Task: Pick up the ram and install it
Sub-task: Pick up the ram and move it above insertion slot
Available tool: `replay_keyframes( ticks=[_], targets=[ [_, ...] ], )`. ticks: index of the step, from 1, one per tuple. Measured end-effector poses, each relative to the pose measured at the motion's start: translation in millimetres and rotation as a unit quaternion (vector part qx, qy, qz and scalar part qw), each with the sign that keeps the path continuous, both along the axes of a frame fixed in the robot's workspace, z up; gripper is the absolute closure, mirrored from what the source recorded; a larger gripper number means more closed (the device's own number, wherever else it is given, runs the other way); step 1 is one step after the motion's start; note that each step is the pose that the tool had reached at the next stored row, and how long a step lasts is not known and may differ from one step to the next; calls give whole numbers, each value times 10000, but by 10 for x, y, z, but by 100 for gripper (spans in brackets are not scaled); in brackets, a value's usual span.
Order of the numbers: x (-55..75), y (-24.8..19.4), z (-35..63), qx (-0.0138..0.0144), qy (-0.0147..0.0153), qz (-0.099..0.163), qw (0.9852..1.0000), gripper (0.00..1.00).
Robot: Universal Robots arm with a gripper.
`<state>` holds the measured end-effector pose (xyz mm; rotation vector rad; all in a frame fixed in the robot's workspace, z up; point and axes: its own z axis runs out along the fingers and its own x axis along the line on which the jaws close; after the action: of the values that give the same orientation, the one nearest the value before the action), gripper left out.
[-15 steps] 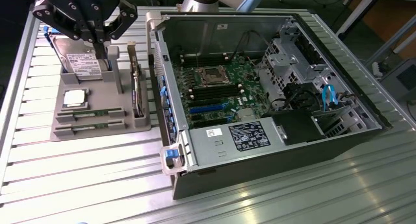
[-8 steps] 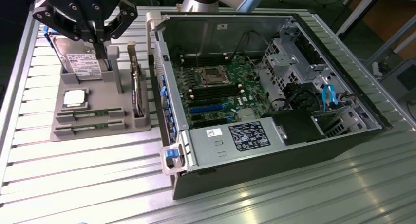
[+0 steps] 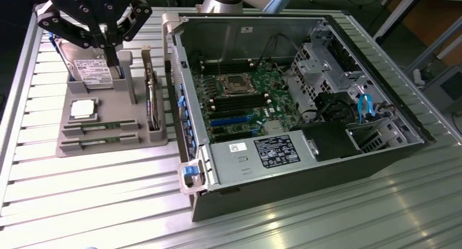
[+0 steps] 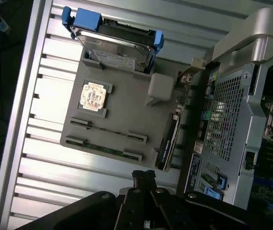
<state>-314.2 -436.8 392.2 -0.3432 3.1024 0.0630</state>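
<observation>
The tool (image 3: 112,58) hung empty, fingers pressed together, above the grey holder (image 3: 108,105) by the counter's (image 3: 303,227) far corner at the exterior view's left. The ram (image 3: 101,128) sat in a slot at the holder's near end, probably kept steady there for pinching.

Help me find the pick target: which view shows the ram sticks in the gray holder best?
The exterior view: both ram sticks lie unobstructed in the gray holder's parallel slots, green edges lit. The wrist view shows them too, as thinner, darker strips.
</observation>
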Motion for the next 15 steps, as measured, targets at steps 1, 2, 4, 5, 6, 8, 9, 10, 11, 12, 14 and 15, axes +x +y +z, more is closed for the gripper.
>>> replay_keyframes(
  ticks=[1,2,4,5,6,8,9,10,11,12,14,15],
  targets=[
    [0,0,0,-4,0,82,10000,91],
    [0,0,0,-10,0,184,9998,91],
    [0,0,0,-23,0,388,9992,91],
    [0,0,0,-27,0,463,9989,91],
    [0,0,0,-33,0,558,9984,91],
    [0,0,0,-45,0,717,9974,91],
    [0,0,0,-51,0,795,9968,91],
    [1,0,0,-58,1,865,9962,91],
    [0,0,0,-68,1,947,9955,91],
    [0,0,0,-77,1,1011,9948,91],
    [0,0,0,-90,2,1108,9938,91],
    [0,0,0,-97,2,1159,9932,91]
  ],
)
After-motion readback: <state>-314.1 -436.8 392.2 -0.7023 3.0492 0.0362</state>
